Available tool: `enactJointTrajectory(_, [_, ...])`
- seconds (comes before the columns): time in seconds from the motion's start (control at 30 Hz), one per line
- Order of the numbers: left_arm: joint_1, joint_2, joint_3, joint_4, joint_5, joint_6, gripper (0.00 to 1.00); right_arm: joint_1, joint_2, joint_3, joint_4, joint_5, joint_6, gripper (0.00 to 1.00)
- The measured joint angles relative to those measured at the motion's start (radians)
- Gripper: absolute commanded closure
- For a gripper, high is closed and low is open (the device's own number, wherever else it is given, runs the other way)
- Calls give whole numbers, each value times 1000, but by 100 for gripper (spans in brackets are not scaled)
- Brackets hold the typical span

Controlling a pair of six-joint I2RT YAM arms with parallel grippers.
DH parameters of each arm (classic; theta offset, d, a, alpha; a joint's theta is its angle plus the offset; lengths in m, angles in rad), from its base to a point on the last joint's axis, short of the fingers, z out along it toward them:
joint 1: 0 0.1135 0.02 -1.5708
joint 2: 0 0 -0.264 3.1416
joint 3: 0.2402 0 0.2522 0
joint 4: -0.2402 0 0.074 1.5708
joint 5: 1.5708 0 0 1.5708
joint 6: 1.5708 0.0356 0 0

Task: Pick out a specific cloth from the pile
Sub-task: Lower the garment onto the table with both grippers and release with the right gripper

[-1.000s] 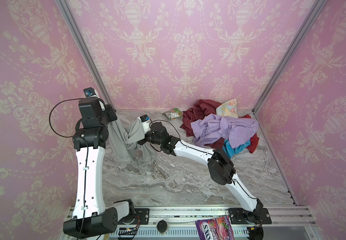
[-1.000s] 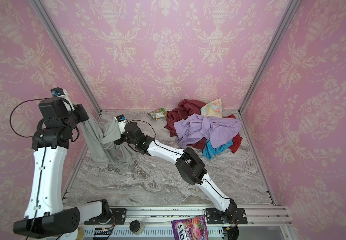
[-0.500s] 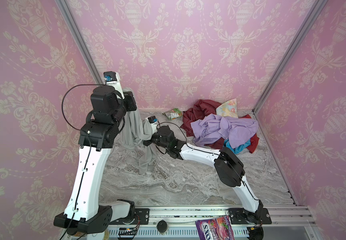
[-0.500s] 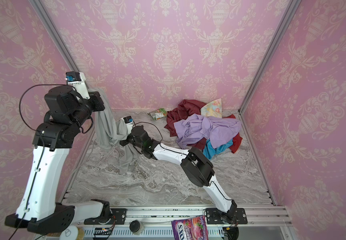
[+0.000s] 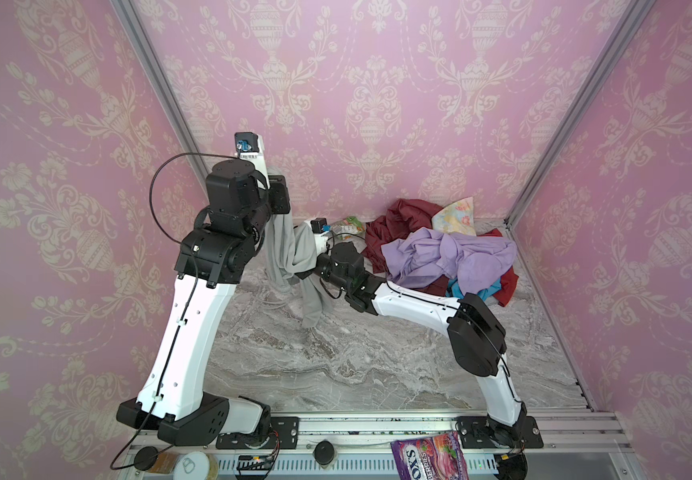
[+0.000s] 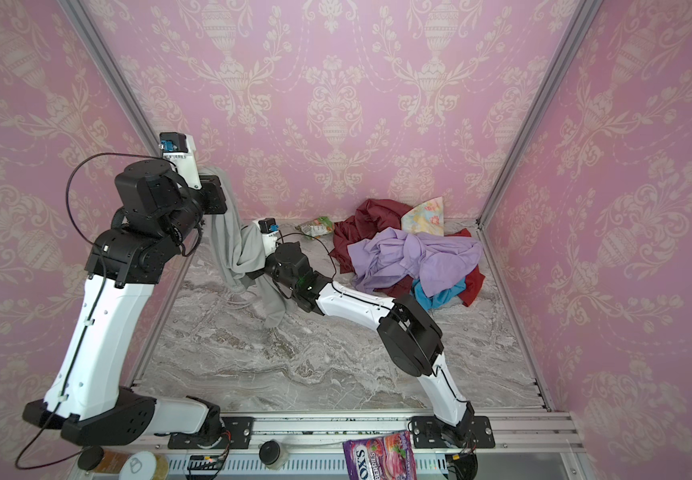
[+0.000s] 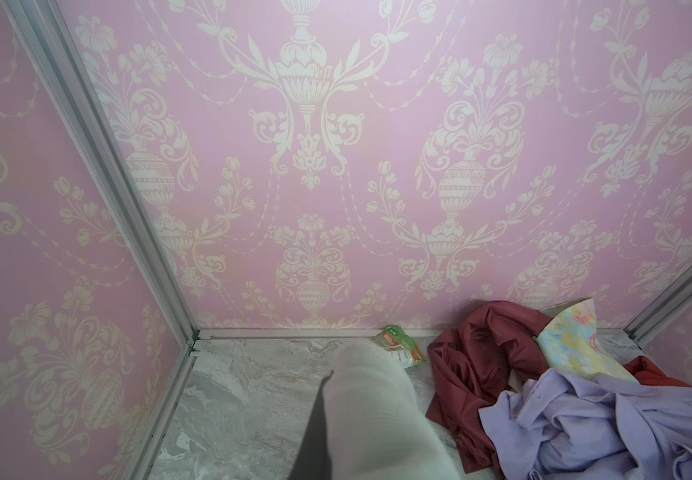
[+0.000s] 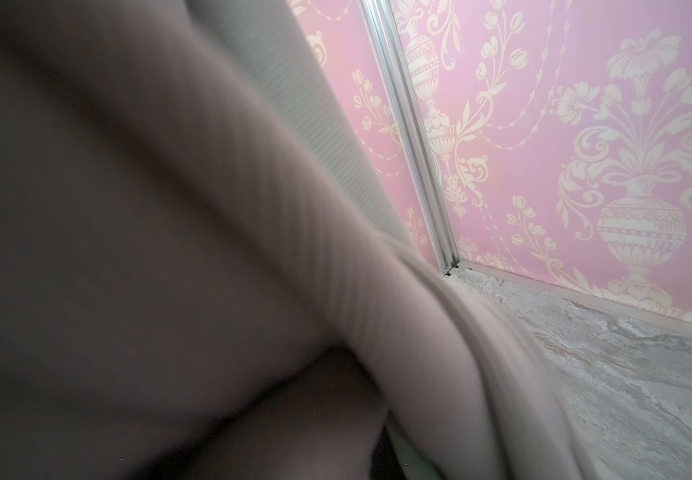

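The cloth (image 5: 290, 249) (image 6: 236, 245) is light grey, long and limp. It hangs near the back left corner, apart from the pile (image 5: 444, 253) (image 6: 415, 257) of lilac, dark red, blue and floral cloths at the back right. My left gripper (image 5: 282, 199) (image 6: 220, 192) is raised and shut on the cloth's top end. My right gripper (image 5: 310, 266) (image 6: 259, 268) is lower and shut on a bunched fold, with its jaws buried in fabric. The cloth's tail reaches the marble floor. In the left wrist view the cloth (image 7: 369, 407) covers the jaws beside one dark finger (image 7: 315, 440). It covers much of the right wrist view (image 8: 170, 208).
A green snack packet (image 5: 348, 226) (image 7: 400, 349) lies by the back wall between the cloth and the pile (image 7: 585, 415). A purple candy bag (image 5: 427, 457) rests on the front rail. Pink papered walls with metal corner posts (image 5: 161, 83) close in three sides.
My left arm has risen and swung right, lifting the grey cloth's top end high. Most of the cloth has come off the floor. My right gripper has shifted slightly right with its fold.
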Motion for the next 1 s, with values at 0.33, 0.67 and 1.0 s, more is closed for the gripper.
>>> enactJointTrajectory(0.33, [233,-164,-379,9,-8,9,100,54,175,89,-10,-63,53,100])
enactJointTrajectory(0.67, [196,-198,-736,136,53,-93,100,51,161,-144,28,-43,59,100])
enactJointTrajectory(1.0, [153,-172,-976,306,111,-227,100,-11,95,-327,-71,-6,41,39])
